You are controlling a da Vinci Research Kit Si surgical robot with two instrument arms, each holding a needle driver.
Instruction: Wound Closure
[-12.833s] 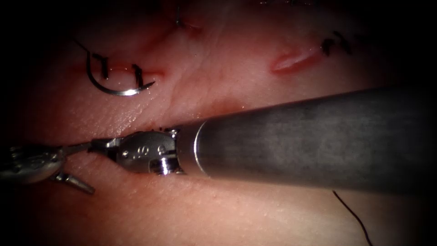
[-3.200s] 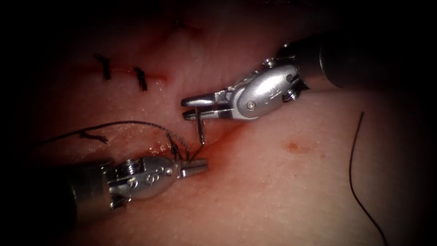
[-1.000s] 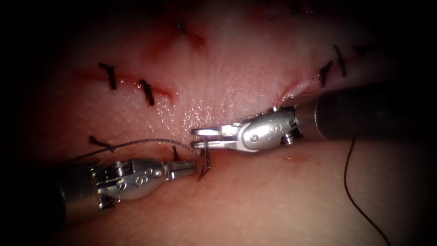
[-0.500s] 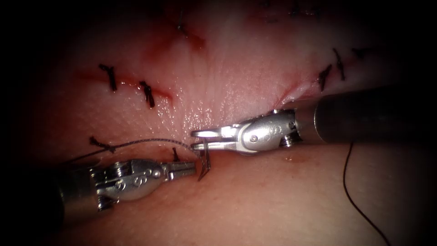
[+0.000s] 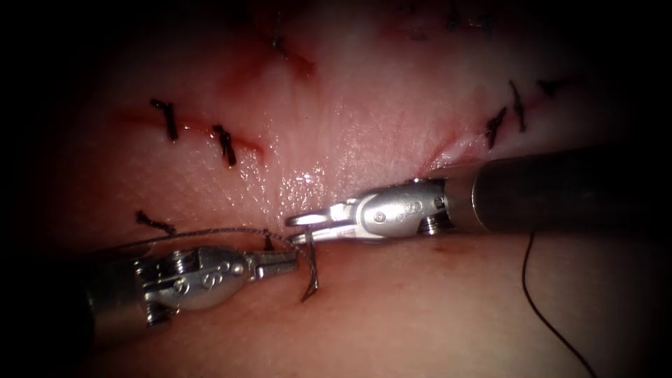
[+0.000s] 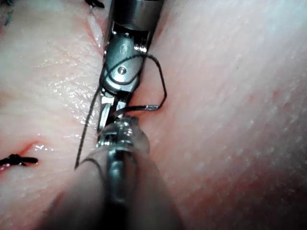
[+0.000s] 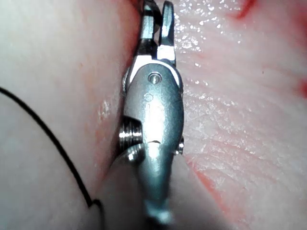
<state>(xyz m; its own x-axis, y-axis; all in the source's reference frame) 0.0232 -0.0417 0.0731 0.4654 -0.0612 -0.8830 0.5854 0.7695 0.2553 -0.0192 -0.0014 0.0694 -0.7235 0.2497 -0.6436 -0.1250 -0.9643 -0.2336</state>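
My right tool [image 5: 302, 227] comes in from the right, its jaws shut on the curved needle [image 5: 311, 269] away from its thread end. The needle hangs downward from the jaws, its thread end free above the tissue [image 5: 392, 322]. My left tool [image 5: 288, 264] lies low on the left, jaws shut, the tip just beside the needle's mid-curve. Thread [image 5: 210, 231] trails left from the needle, passing above the left tool. In the left wrist view the needle [image 6: 144, 107] juts from the right tool [image 6: 108, 108], with thread [image 6: 85, 132] alongside. The right wrist view has the right tool [image 7: 158, 19] close over the tissue.
Finished dark stitches [image 5: 225, 145] [image 5: 166, 119] cross a reddened cut at upper left. More stitches [image 5: 500, 122] sit at upper right. A loose strand of thread [image 5: 539, 308] lies on the tissue at lower right, and it appears in the right wrist view [image 7: 48, 139].
The right tool has shifted slightly left and down. The needle has swung so that its thread end hangs lower. The left tool has drawn back a little to the left.
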